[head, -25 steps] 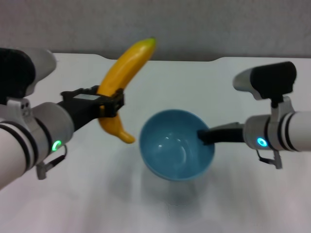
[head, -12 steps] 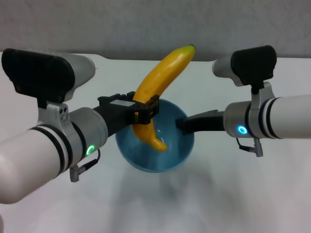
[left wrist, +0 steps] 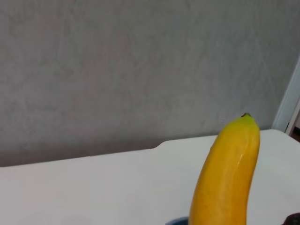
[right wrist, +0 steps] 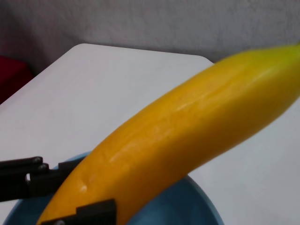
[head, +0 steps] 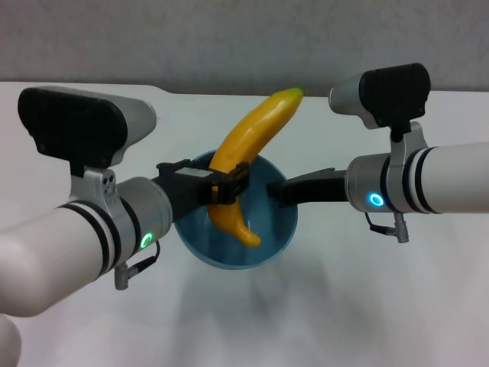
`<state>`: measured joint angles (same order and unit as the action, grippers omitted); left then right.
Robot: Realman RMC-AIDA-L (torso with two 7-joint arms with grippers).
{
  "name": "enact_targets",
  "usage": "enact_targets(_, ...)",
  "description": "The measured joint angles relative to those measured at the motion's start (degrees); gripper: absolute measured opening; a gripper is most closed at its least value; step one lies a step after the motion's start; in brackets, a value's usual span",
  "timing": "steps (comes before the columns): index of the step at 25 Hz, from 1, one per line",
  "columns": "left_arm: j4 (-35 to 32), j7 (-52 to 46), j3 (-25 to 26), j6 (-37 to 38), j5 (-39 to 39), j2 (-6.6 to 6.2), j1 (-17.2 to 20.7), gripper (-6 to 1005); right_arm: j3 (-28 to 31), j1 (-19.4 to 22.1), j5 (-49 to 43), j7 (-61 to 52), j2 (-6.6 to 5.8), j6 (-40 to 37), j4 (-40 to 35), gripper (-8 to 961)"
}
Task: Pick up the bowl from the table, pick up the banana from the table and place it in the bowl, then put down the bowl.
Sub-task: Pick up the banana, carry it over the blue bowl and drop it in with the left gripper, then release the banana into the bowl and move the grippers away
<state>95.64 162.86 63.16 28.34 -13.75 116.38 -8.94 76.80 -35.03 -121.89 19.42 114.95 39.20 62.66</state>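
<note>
My left gripper (head: pixel 221 186) is shut on the yellow-orange banana (head: pixel 246 157) near its middle and holds it tilted over the light-blue bowl (head: pixel 269 237). The banana's lower end hangs inside the bowl and its dark tip points up and away. My right gripper (head: pixel 284 191) is shut on the bowl's right rim and holds the bowl above the white table (head: pixel 382 306). The banana also shows in the left wrist view (left wrist: pixel 225 178) and the right wrist view (right wrist: pixel 187 122), where the bowl's blue rim (right wrist: pixel 201 201) lies beneath it.
The table's white notched far edge (head: pixel 191 90) runs along the back, with a grey wall behind it. Bare white tabletop lies in front of and beside the bowl.
The left gripper has carried the banana rightward over the bowl and lowered its end into it. The right gripper has moved the bowl leftward to meet it.
</note>
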Motion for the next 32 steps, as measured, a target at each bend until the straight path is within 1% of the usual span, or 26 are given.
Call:
enact_targets(8,-1.09,0.00,0.17,-1.15,0.59,-0.06,0.38,550,0.82,-0.02,-0.01,-0.01,-0.12,1.17,-2.37,34)
enact_targets(16,-0.75,0.00,1.71,-0.99,1.38,-0.09,1.51,809,3.88,-1.04,-0.31,-0.02,-0.28,4.19,-5.79,34)
enact_targets(18,-0.16,0.00,3.06,-0.69,2.72,-0.08,2.51,872,4.67,-2.56,-0.41,-0.03,-0.33,5.54,-8.23,34)
enact_targets(19,0.43,0.00,4.48,-0.47,4.45,-0.07,3.72,903,5.01,-3.44,-0.32,-0.03,-0.34,6.36,-9.40,34)
enact_targets(20,0.43,0.00,4.48,-0.47,4.45,-0.07,3.72,903,5.35,-4.62,-0.30,-0.03,-0.34,7.37,-10.80,34)
enact_targets(23,0.83,0.00,7.21,-0.24,7.48,0.04,5.77,903,6.20,-7.40,-0.35,-0.04,-0.34,9.04,-13.40,34)
enact_targets(26,-0.19,0.00,10.17,-0.30,7.97,0.06,6.84,903,7.41,-10.32,-0.52,0.03,-0.34,9.95,-16.07,34)
enact_targets(29,-2.36,0.00,12.72,-0.59,7.83,0.08,7.28,903,9.26,-14.64,-0.56,1.28,-0.36,10.33,-21.36,35)
enact_targets(32,-4.19,-0.08,13.68,-0.68,7.57,0.09,7.13,903,11.56,-18.60,-0.59,3.77,-0.40,9.74,-27.17,35)
